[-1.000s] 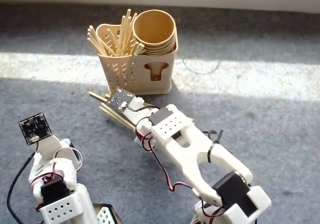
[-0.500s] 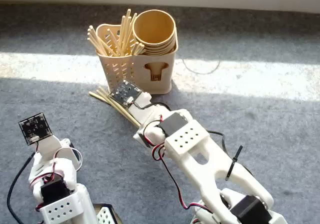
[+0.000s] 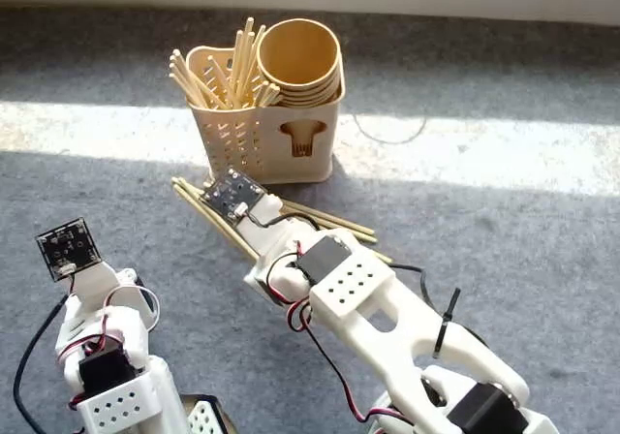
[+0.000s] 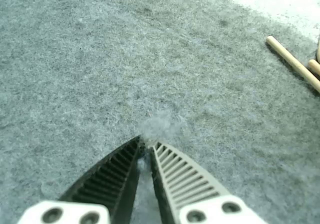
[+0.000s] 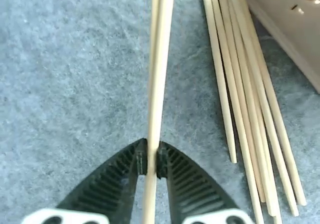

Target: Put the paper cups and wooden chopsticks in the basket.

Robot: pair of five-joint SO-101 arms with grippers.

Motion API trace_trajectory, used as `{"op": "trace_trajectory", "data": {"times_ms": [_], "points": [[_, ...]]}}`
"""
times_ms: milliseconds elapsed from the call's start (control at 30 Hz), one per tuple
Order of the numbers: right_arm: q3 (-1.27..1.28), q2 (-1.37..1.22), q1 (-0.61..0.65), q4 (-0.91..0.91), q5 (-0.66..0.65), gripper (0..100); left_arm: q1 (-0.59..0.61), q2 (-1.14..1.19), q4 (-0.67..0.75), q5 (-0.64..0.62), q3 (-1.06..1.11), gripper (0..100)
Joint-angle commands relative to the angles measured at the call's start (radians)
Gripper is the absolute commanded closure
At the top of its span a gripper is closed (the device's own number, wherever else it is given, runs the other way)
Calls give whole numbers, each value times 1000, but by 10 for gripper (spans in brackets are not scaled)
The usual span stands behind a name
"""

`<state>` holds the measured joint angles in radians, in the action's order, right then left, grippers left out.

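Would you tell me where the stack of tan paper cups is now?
In the high view, the stack of tan paper cups stands upright in the right side of the cream plastic basket, beside the wooden chopsticks in its left side.

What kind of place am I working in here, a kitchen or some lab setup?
Probably a robot practice bench rather than a kitchen. The work surface is a grey felt mat, and the only goods on it are props: a basket holding stacked paper cups and chopsticks.
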<state>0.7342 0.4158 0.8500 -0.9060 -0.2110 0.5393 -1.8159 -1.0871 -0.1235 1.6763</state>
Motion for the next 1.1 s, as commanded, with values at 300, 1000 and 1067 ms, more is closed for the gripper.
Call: {"op": "trace_trajectory", "data": {"times_ms": [300, 1000, 1067], "points": [[-2, 360, 7, 25, 20, 994, 18, -8, 0, 11, 19, 993], [-5, 460, 7, 723, 14, 991, 18, -8, 2, 11, 19, 993], [-5, 460, 7, 823, 14, 991, 18, -8, 2, 11, 19, 993]]}}
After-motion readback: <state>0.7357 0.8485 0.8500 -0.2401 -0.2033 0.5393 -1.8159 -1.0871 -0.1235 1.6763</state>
